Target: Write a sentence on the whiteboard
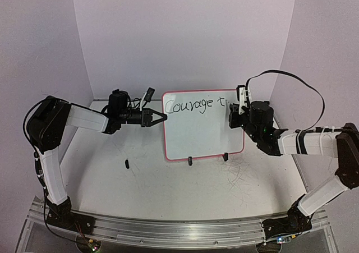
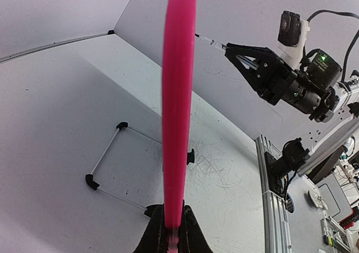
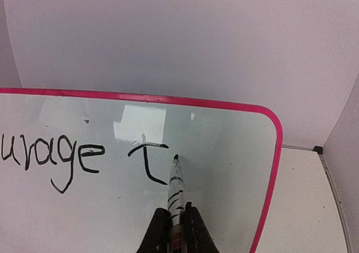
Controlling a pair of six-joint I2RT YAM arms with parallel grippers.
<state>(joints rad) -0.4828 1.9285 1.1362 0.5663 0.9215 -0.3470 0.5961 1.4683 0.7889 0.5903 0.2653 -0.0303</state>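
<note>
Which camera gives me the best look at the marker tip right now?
Right wrist: the marker tip is clear, at the whiteboard just right of the written t. Left wrist shows only a thin sliver of it; top external leaves it too small to see.

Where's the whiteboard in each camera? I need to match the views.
Top: whiteboard stands at centre, facing the camera.
Left wrist: whiteboard edge-on, a pink vertical strip up the middle, clamped by the left gripper.
Right wrist: whiteboard face fills the lower left, writing on it.
Shared landmark: right gripper holding the marker, seen in all three.
</note>
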